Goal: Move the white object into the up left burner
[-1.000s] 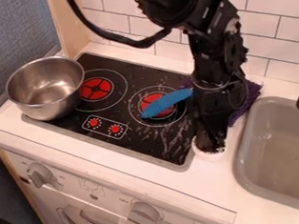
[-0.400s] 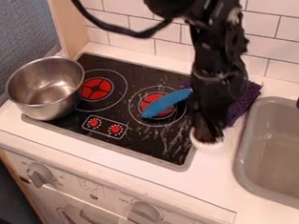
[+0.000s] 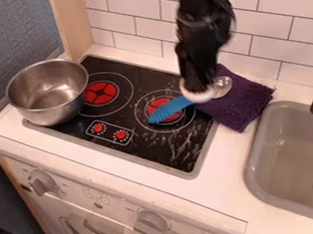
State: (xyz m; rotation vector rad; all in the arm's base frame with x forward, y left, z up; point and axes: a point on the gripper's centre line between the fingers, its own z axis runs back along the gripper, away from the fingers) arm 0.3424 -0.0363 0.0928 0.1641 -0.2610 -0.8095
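**White object (image 3: 198, 97) and pincer (image 3: 198, 86) shifted up-left from counter (image 3: 233, 171)**

I grip the white object above the blue-handled spoon (image 3: 169, 110), near the right burner's (image 3: 159, 103) upper-right edge. Small lettering marks the front panel (image 3: 74, 194).

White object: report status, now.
Pincer: holding white object, by blue-handled spoon. Left burner: red centre uncovered. Metal pot: crowding that burner's left side.

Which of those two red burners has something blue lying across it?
The red burner nearer the grey sink: a blue handle crosses it. The other red burner, beside the silver metal pot, has no handle over it.
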